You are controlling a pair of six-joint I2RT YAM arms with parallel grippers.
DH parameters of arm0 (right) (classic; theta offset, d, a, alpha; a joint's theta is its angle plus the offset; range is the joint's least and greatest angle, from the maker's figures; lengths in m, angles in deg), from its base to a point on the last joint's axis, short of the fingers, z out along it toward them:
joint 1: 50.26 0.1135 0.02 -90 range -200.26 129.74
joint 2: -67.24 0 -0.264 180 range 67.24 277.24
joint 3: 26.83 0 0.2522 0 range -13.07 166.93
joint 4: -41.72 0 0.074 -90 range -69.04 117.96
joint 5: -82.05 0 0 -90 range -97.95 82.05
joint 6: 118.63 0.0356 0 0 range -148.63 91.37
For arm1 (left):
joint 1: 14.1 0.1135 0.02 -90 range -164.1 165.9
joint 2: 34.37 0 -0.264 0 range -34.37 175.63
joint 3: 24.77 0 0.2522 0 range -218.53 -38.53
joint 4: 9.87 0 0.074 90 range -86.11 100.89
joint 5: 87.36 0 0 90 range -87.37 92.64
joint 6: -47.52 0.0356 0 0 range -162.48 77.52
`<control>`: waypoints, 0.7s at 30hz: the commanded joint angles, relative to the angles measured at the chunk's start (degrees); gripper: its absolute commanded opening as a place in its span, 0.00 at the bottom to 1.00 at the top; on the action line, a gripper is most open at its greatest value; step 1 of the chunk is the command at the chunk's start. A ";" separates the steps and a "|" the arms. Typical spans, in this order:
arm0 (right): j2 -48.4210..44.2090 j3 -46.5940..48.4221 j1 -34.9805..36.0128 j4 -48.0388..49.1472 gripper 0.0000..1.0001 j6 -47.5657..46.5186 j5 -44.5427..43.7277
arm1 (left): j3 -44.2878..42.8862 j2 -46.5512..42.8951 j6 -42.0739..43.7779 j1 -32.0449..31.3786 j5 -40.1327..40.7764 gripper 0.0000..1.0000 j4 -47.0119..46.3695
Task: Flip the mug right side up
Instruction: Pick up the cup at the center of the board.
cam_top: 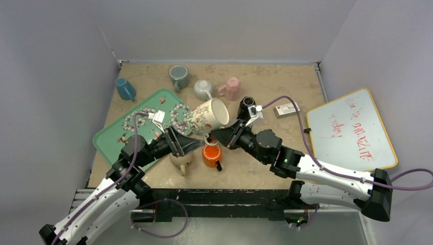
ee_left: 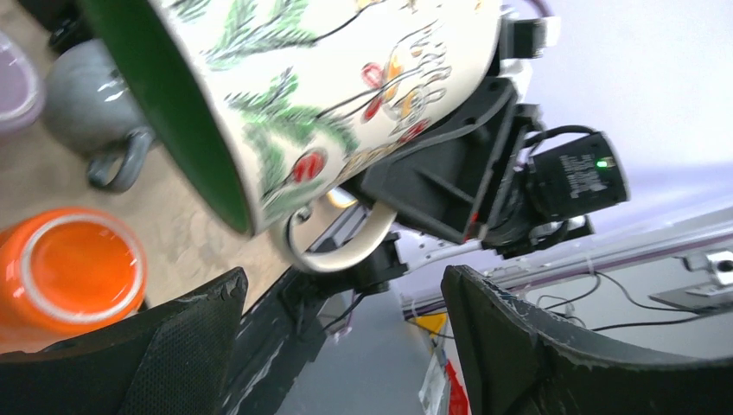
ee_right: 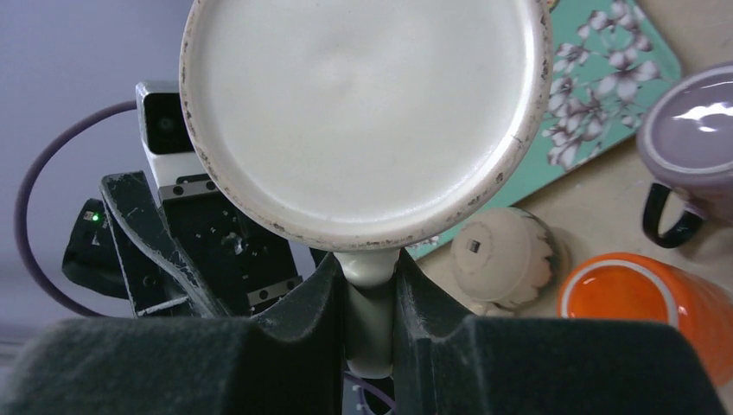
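A cream mug [cam_top: 208,116] with a holly pattern is being held in the air on its side. Its handle is pointing down and is being pinched between the right gripper's [cam_top: 216,137] closed fingers [ee_right: 315,303]. The flat base is being turned toward that gripper and the green-lined mouth away from it. Across from the right gripper, on the mouth side, the left gripper [cam_top: 192,143] is being held with its jaws spread wide and nothing between them, just below the mug without touching it. Beneath both grippers, an orange mug [cam_top: 211,155] and a beige upturned mug [cam_top: 181,161] are resting on the sandy table [cam_top: 286,92]. A green floral tray [cam_top: 110,137] is lying beyond the left gripper.
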 commanded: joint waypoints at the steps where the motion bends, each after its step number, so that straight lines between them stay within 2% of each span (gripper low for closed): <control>1: -0.05 6.83 0.06 19.67 0.00 2.60 4.07 | 1.34 1.00 -2.81 -0.31 -0.88 0.81 -15.73; 4: 0.73 6.35 0.06 23.44 0.00 3.91 5.80 | 2.65 1.92 -3.91 -0.32 -0.17 0.80 -21.40; 12: 1.82 4.94 0.06 28.82 0.00 6.64 7.73 | 2.66 5.19 -4.33 -0.32 -0.75 0.80 -27.00; 17: 1.23 2.52 0.06 30.39 0.00 8.81 8.66 | 4.87 4.59 -5.90 -0.28 0.72 0.73 -33.85; 21: 1.38 1.68 0.04 29.73 0.00 9.64 11.21 | 4.80 5.02 -5.66 -0.29 0.44 0.66 -34.40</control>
